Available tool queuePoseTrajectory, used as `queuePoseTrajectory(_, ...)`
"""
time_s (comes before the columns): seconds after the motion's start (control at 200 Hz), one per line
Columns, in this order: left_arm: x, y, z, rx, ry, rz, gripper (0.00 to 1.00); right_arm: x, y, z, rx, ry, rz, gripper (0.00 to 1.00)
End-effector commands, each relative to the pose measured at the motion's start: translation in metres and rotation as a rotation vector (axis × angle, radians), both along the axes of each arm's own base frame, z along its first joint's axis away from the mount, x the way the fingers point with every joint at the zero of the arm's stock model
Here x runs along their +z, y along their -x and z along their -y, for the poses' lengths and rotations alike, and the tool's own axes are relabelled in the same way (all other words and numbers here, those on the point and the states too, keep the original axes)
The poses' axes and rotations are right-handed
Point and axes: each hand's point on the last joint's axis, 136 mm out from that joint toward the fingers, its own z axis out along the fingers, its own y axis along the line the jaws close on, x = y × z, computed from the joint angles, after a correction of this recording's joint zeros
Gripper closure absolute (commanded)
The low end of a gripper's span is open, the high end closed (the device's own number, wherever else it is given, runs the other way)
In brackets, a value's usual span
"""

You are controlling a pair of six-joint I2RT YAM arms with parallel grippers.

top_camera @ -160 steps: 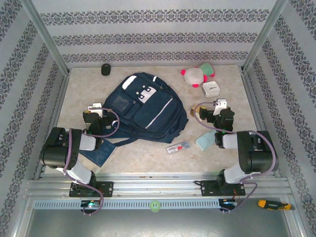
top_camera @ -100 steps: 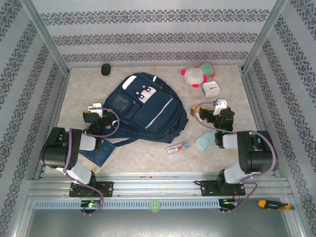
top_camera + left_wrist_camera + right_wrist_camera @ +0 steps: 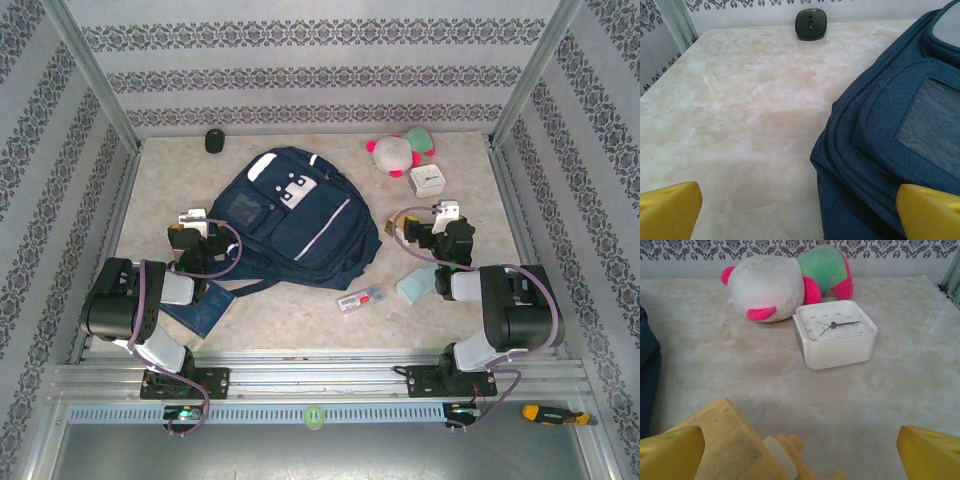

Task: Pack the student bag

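Both end effectors stand wide open, holding nothing. The left end effector hovers low over the bench at the lower left edge of the student bag, which lies flat at centre-left of the overhead frame; a black mouse sits at upper left. The right end effector faces a white clock and a plush toy. A yellowish wooden piece shows at lower left of its wrist view; I cannot tell whether it touches.
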Motion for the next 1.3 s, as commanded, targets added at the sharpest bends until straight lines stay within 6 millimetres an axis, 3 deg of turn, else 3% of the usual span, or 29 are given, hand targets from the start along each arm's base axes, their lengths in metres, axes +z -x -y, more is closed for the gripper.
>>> queuePoseTrajectory(0.0, 0.009, -0.005, -0.001, 0.003, 0.018, 0.029, 0.01, 0.009, -0.003, -0.002, 0.012, -0.011, 0.03, 0.02)
queuePoseTrajectory(0.09, 0.009, -0.005, 0.0, 0.002, 0.018, 0.029, 0.01, 0.017, -0.004, -0.006, 0.036, -0.011, 0.036, 0.02)
queuePoseTrajectory(0.2, 0.016, 0.0, 0.002, -0.017, 0.016, 0.074, 0.03, 0.041, 0.002, -0.014, 0.072, -0.021, -0.02, 0.02)
queuePoseTrajectory(0.28, 0.033, 0.006, 0.008, -0.037, -0.004, 0.078, 0.06, 0.067, 0.007, -0.013, 0.015, -0.04, -0.118, 0.02)
queuePoseTrajectory(0.355, 0.062, 0.007, 0.014, -0.037, -0.027, 0.056, 0.1, 0.095, 0.007, -0.017, -0.026, 0.086, -0.194, 0.02)
queuePoseTrajectory(0.415, 0.089, 0.009, 0.012, 0.017, 0.071, 0.045, 0.15, 0.118, 0.004, -0.032, 0.016, 0.131, -0.212, 0.02)
queuePoseTrajectory(0.485, 0.115, 0.01, 0.016, 0.046, 0.196, 0.003, 0.18, 0.136, 0.001, -0.06, 0.122, 0.048, -0.262, 0.02)
queuePoseTrajectory(0.57, 0.124, 0.016, 0.026, 0.076, 0.338, -0.093, 0.25, 0.14, -0.001, -0.089, 0.194, -0.063, -0.394, 0.02)
queuePoseTrajectory(0.65, 0.117, 0.023, 0.049, 0.059, 0.443, -0.178, 0.25, 0.129, -0.001, -0.126, 0.319, -0.084, -0.496, 0.02)
queuePoseTrajectory(0.76, 0.085, 0.032, 0.077, 0.04, 0.566, -0.317, 0.32, 0.106, -0.012, -0.162, 0.401, -0.087, -0.559, 0.02)
queuePoseTrajectory(0.899, 0.037, 0.035, 0.102, 0.003, 0.629, -0.418, 0.42, 0.061, -0.038, -0.17, 0.338, -0.111, -0.661, 0.25)
queuePoseTrajectory(1.024, 0.012, 0.029, 0.113, -0.018, 0.639, -0.466, 0.45, 0.019, -0.046, -0.178, 0.307, -0.063, -0.726, 0.31)
queuePoseTrajectory(1.134, -0.002, 0.017, 0.117, -0.021, 0.623, -0.502, 0.46, -0.015, -0.037, -0.182, 0.296, -0.073, -0.812, 0.34)
queuePoseTrajectory(1.294, -0.029, -0.004, 0.122, -0.019, 0.605, -0.552, 0.49, -0.05, 0.0, -0.2, 0.323, -0.169, -0.902, 0.4)
